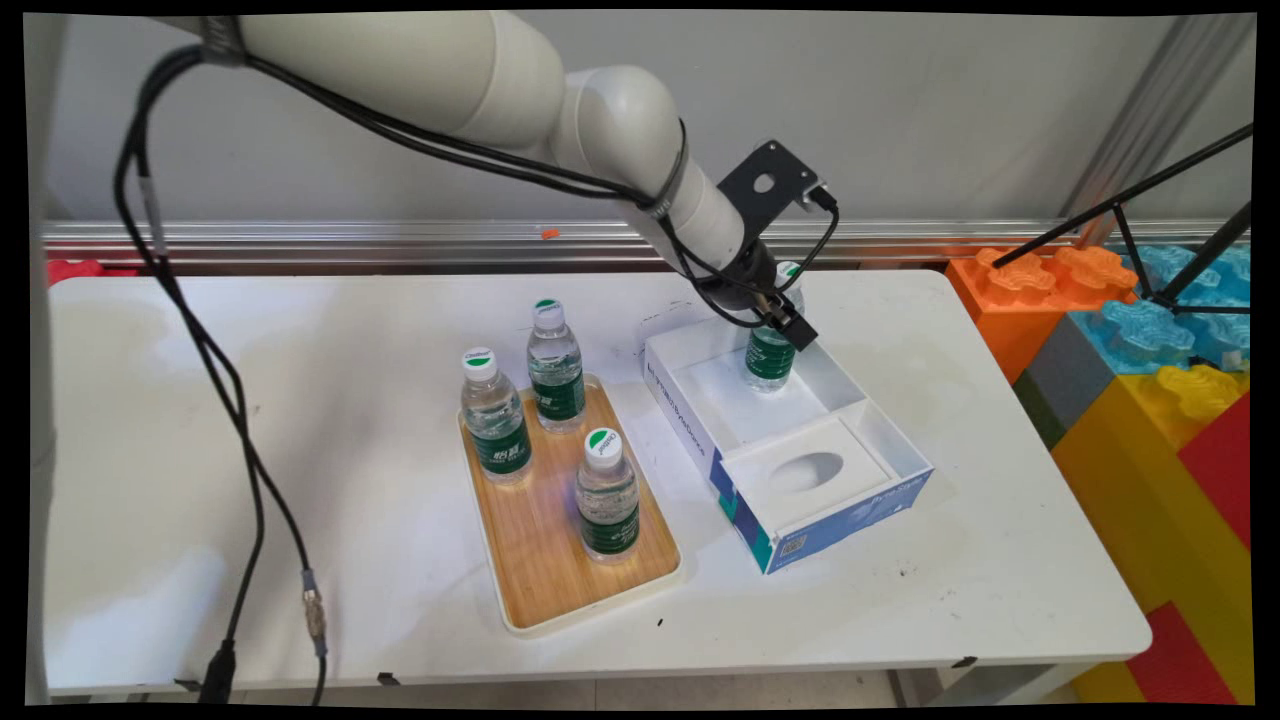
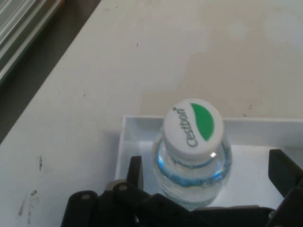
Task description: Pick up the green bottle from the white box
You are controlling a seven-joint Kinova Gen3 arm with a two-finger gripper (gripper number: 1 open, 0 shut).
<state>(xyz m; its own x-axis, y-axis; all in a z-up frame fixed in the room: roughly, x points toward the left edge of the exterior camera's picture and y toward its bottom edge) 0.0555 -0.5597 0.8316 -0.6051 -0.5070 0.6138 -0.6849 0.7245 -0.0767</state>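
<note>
White desk [image 1: 300, 330] is carrying our box [image 1: 880, 430]; our hand [image 2: 208, 177], fingers spread, is straddling a bottle [image 2: 193, 156]. We are judging it light, slippery, best gripped below the cap.

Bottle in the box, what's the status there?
Gripper open, fingers either side of the bottle. Bottle upright in the white box. Three more bottles on the wooden tray.

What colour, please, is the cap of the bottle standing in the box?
The cap is white with a green patch and green lettering, clearest in the hand view.
</note>
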